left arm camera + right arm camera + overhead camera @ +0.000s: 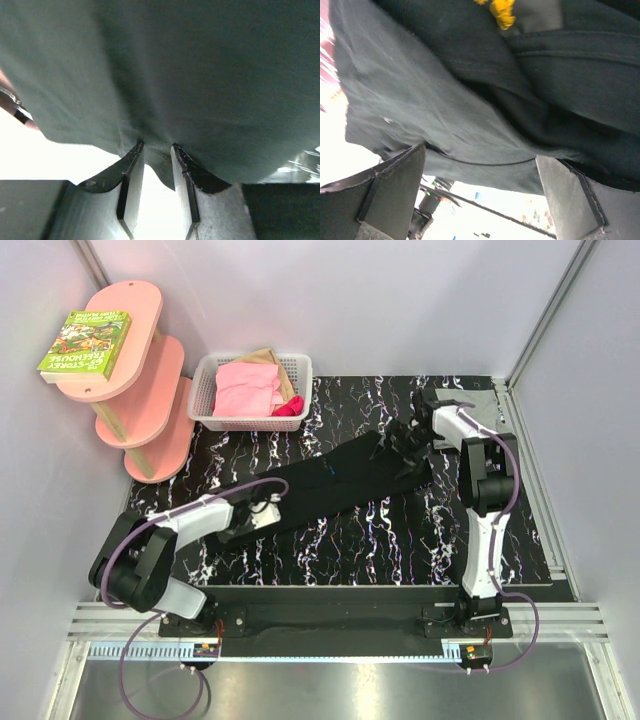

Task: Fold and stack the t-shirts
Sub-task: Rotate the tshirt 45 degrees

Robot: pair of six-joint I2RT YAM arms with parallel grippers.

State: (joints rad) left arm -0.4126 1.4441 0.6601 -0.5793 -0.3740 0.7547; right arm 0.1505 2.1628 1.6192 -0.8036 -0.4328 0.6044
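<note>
The black t-shirt [340,480] lies stretched in a long diagonal band across the dark marbled table, from lower left to upper right. My left gripper [268,508] is at its lower-left end. In the left wrist view it [157,147] is partly open around a fold of the shirt's edge [160,75]. My right gripper [412,435] is at the bunched upper-right end. In the right wrist view its jaws [480,155] stand wide open with the black cloth [460,115] lying across them. The light grey t-shirt [478,400] lies flat at the back right, partly under the right arm.
A white basket [205,390] with pink cloth stands at the back left of the table. A pink shelf unit [140,360] with a green book [85,342] is at the far left. White walls close in the back and sides.
</note>
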